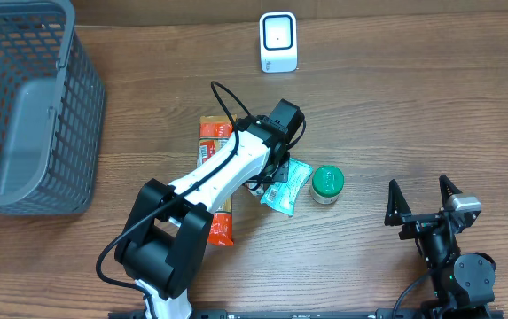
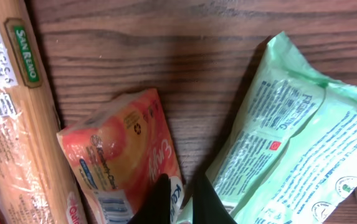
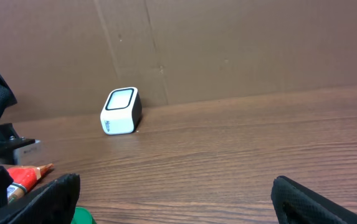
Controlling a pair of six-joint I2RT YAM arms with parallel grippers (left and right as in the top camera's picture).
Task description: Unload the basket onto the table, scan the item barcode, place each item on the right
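- The orange snack pouch (image 2: pixel 119 155) lies flat on the table (image 1: pixel 413 89) under the left arm's wrist. It shows clearly only in the left wrist view, its barcode patch facing up near its lower edge.
- The left gripper (image 2: pixel 181 186) has its fingers nearly together on a sliver of white-and-blue wrapper. This looks like the pouch's corner, though I cannot be sure.
- A pale green packet (image 1: pixel 287 186) lies just beside the pouch, printed side up, with its corner against the fingers.
- A long pasta pack (image 1: pixel 211 142) lies along the pouch's other side.
- A green-lidded jar (image 1: pixel 328 182) stands just beside the green packet.
- The white scanner (image 1: pixel 278 42) stands well apart at the far edge, with open table between.
- A grey basket (image 1: pixel 85 115) sits far left.
- The right gripper (image 1: pixel 419 186) is spread wide and holds nothing.
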